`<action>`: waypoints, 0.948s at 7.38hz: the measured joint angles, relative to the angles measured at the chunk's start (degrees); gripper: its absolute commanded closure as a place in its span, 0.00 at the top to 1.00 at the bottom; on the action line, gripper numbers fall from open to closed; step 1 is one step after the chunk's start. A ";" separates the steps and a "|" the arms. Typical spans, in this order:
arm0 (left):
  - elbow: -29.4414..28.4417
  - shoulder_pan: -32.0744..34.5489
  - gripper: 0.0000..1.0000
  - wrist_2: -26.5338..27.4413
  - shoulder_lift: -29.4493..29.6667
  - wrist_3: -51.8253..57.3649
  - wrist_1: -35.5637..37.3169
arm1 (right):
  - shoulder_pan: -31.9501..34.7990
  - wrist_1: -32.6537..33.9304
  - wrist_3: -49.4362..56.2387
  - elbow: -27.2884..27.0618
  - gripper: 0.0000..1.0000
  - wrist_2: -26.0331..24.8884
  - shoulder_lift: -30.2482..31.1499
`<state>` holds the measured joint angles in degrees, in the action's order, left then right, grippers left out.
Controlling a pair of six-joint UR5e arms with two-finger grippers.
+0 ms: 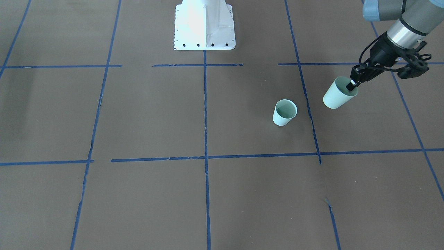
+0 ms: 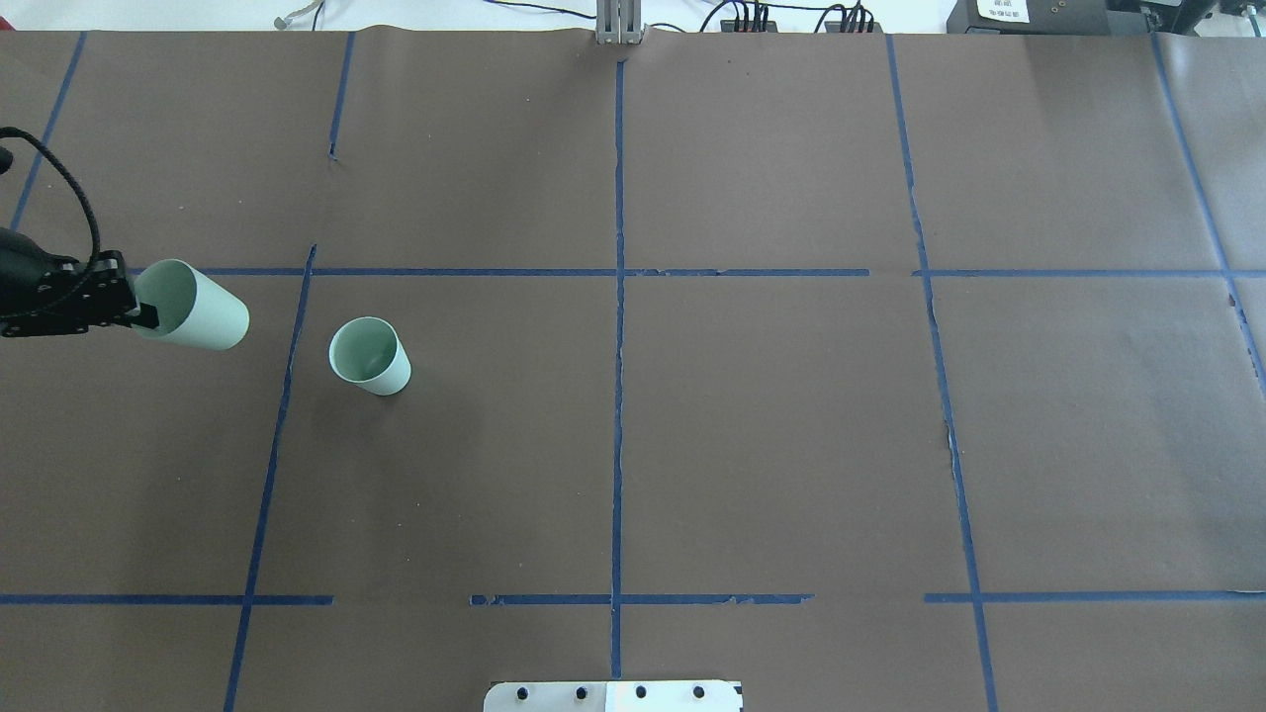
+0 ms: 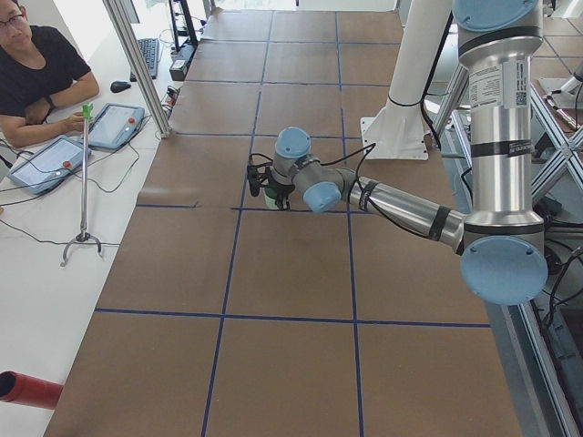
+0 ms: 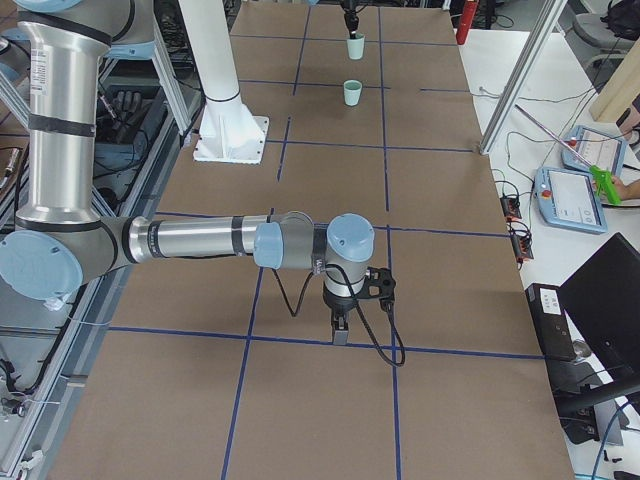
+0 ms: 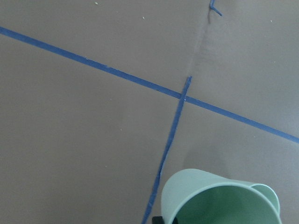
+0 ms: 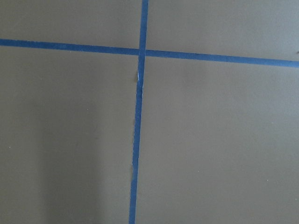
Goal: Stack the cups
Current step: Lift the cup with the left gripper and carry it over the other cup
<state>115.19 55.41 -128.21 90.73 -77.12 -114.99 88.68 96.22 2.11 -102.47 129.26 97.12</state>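
Observation:
One pale mint-green cup (image 1: 284,113) stands upright on the brown table, also seen in the overhead view (image 2: 371,356). My left gripper (image 1: 352,85) is shut on the rim of the second cup (image 1: 338,95), with one finger inside it. It holds this cup tilted and lifted off the table, on the robot's left of the standing cup and apart from it. The overhead view shows the left gripper (image 2: 143,314) and the held cup (image 2: 198,309). The left wrist view shows the held cup's mouth (image 5: 219,200). My right gripper (image 4: 340,335) hangs low over the table far from both cups; it is open.
The white robot base (image 1: 204,24) stands at the table's middle on the robot's side. Blue tape lines (image 2: 618,346) divide the brown table cover into squares. An operator (image 3: 36,73) sits with tablets beyond the table's far edge.

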 measured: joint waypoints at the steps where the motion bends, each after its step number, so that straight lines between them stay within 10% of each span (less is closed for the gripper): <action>1: 0.13 -2.67 0.00 0.25 4.58 -3.13 5.18 | 0.00 -0.02 0.00 -0.01 1.00 -0.03 0.00; 7: -0.99 -10.36 0.00 7.71 16.09 -5.79 21.24 | -0.02 -0.01 0.00 -0.01 1.00 -0.02 0.00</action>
<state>114.20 45.05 -120.49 106.81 -82.90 -93.75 88.66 96.22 2.11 -102.48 129.24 97.12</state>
